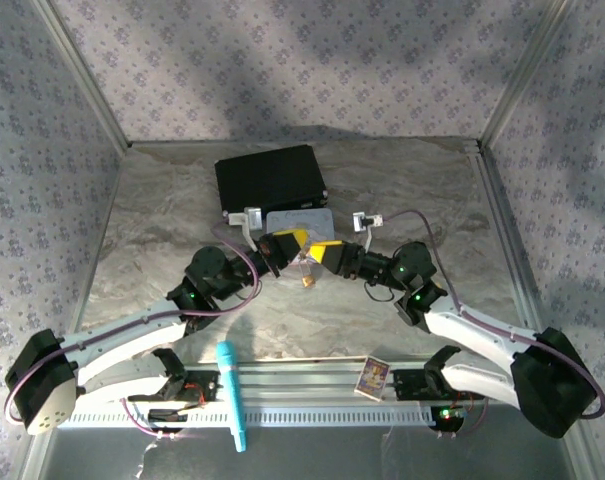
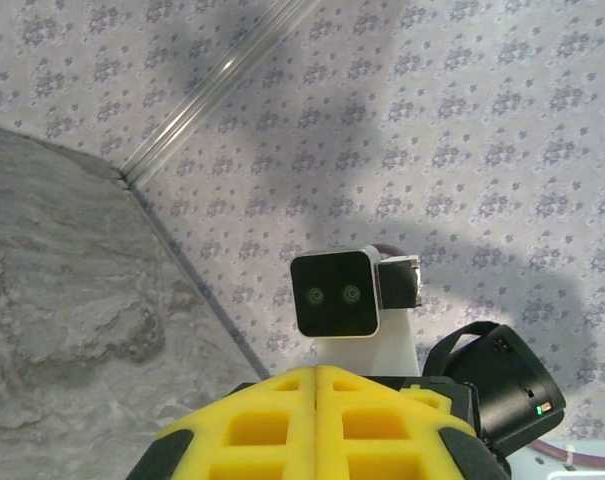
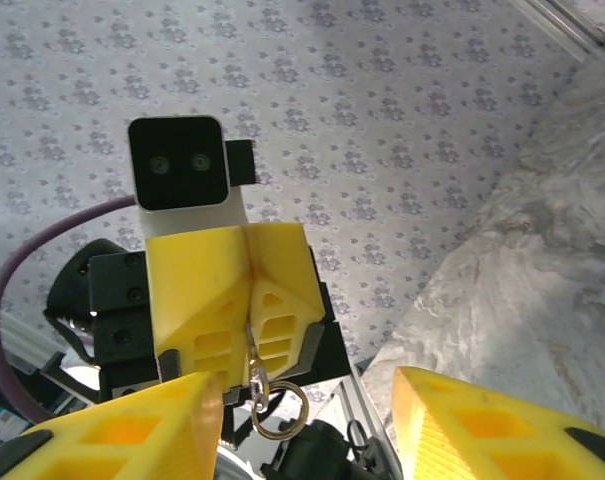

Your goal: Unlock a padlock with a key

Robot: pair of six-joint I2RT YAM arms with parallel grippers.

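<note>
My left gripper (image 1: 290,243) is shut on the key (image 3: 250,345), a thin silvery blade pinched in the seam of its yellow fingers (image 3: 222,285). A metal ring (image 3: 279,408) dangles from the key below them. In the left wrist view the left gripper (image 2: 317,385) has its pads pressed flat together. My right gripper (image 1: 327,252) faces the left one tip to tip. It is open, with its fingers (image 3: 502,425) spread wide on either side of the ring. A tiny brass piece, apparently the padlock (image 1: 307,281), shows just below both grippers. I cannot tell whether it hangs or lies on the table.
A black case (image 1: 270,180) sits at the back of the table, with a pastel tin box (image 1: 314,217) right behind the grippers. On the near rail lie a teal pen-like tool (image 1: 231,395) and a small printed box (image 1: 372,377). Patterned walls close in three sides.
</note>
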